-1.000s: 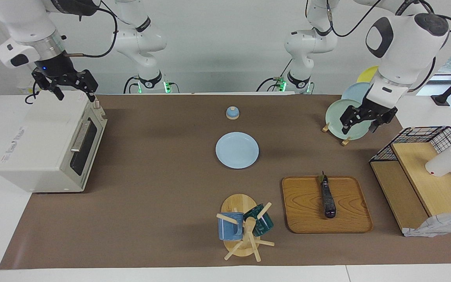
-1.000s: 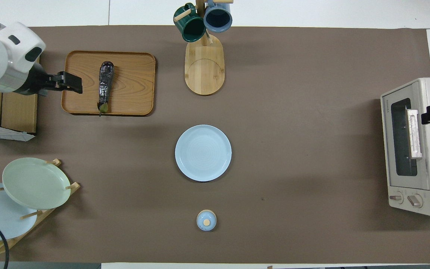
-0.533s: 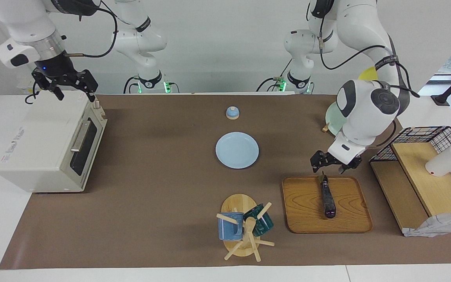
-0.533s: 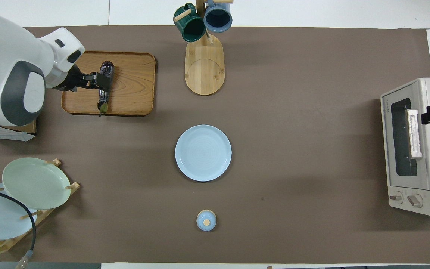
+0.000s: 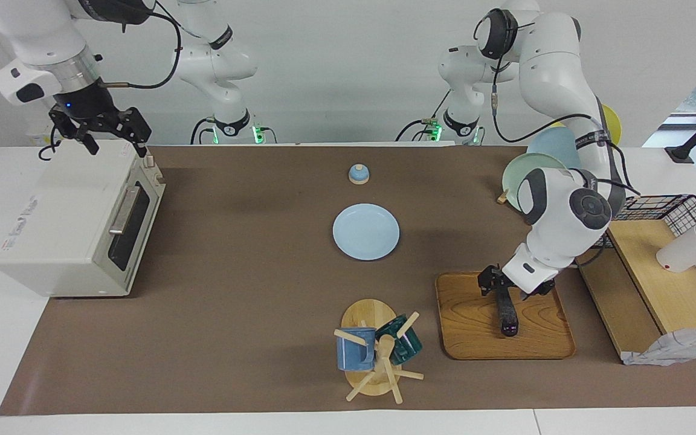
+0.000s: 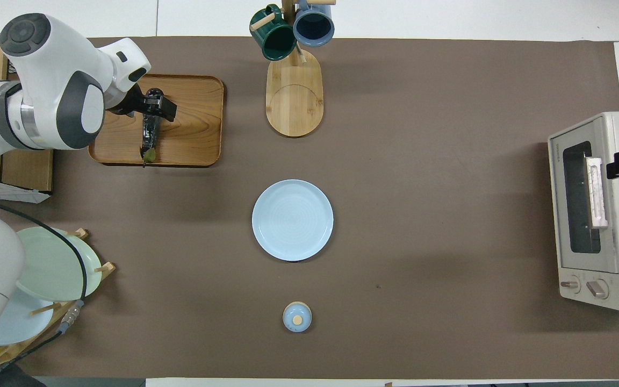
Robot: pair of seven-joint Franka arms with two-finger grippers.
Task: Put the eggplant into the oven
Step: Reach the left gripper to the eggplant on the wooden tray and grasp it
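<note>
Left gripper (image 5: 501, 288) straddles the eggplant (image 5: 506, 310) across its long axis, fingers seemingly still spread; right gripper waits.

- The left gripper (image 5: 503, 286) covers part of the eggplant (image 5: 509, 317); contact cannot be told.
- The left arm hides part of the plate rack (image 6: 51, 269).
- The overhead view's edge cuts off the oven (image 6: 599, 209) and most of the right gripper (image 5: 101, 132).
- The mug tree (image 6: 293, 32) is cropped at that view's top.
</note>
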